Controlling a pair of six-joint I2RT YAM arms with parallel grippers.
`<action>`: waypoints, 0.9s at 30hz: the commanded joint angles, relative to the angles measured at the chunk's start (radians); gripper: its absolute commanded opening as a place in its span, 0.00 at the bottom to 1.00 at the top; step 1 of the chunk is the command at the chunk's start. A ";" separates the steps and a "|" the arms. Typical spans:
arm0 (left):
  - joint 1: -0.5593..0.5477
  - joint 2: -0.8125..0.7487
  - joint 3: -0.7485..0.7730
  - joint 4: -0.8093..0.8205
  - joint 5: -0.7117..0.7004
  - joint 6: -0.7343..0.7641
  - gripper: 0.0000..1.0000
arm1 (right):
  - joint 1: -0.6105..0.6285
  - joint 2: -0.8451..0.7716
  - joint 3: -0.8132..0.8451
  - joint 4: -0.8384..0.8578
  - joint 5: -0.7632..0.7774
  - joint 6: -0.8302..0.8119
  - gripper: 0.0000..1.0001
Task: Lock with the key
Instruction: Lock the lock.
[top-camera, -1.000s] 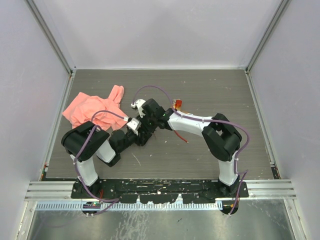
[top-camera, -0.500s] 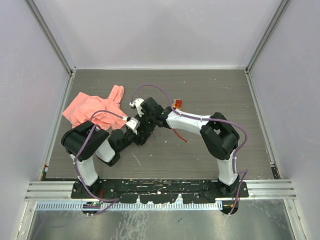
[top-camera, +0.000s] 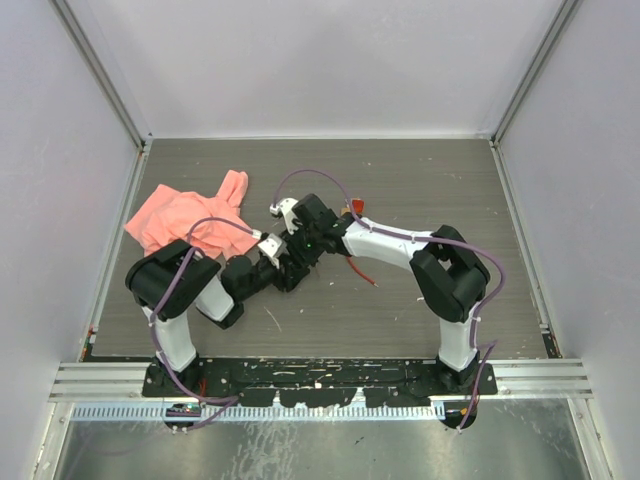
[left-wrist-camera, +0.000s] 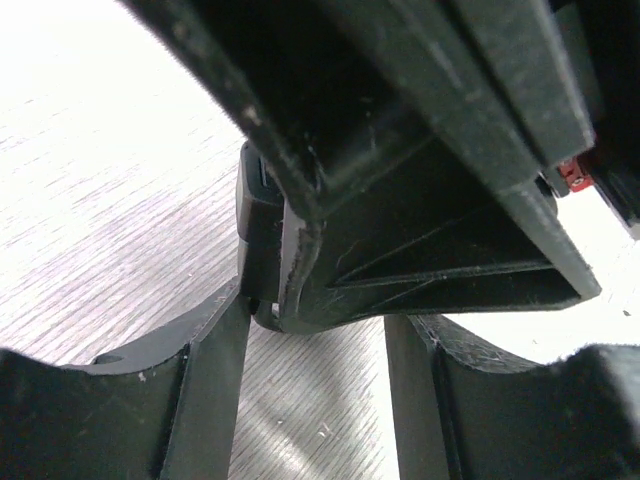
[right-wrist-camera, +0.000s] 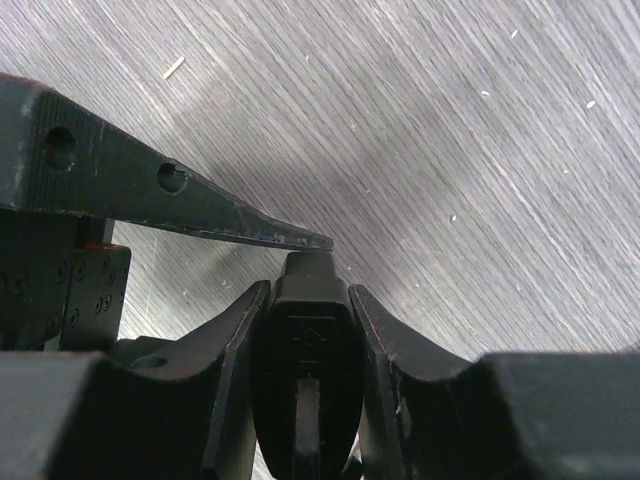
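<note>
In the right wrist view my right gripper (right-wrist-camera: 305, 300) is shut on the black plastic head of the key (right-wrist-camera: 305, 350), which sticks out a little past the fingertips. Its blade is hidden. One finger of my left gripper (right-wrist-camera: 200, 215) lies across the key's front end, touching it. From the left wrist, my left gripper (left-wrist-camera: 315, 345) stands open with the key and a right gripper finger reaching between its fingers. Its left finger (left-wrist-camera: 215, 385) rests against the black key (left-wrist-camera: 258, 215). Seen from above, both grippers (top-camera: 293, 255) meet mid-table. A small orange thing (top-camera: 356, 208), perhaps the lock, sits behind the right arm.
A pink cloth (top-camera: 188, 220) lies crumpled at the back left of the dark wood-grain table (top-camera: 420, 180). A thin red cord (top-camera: 362, 272) lies under the right forearm. Metal posts and pale walls close in the left, right and far sides.
Both grippers have shifted slightly right. The right forearm now covers more of the orange thing. The grip on the key is unchanged.
</note>
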 joint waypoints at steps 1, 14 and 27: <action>-0.003 0.021 0.041 0.054 0.033 -0.057 0.52 | -0.029 0.013 -0.031 -0.213 -0.047 -0.015 0.01; -0.002 0.000 0.040 0.054 0.087 -0.080 0.55 | -0.162 -0.071 -0.003 -0.158 -0.169 0.028 0.01; 0.061 -0.114 -0.039 0.054 0.132 -0.208 0.60 | -0.271 -0.072 -0.024 -0.107 -0.379 0.051 0.01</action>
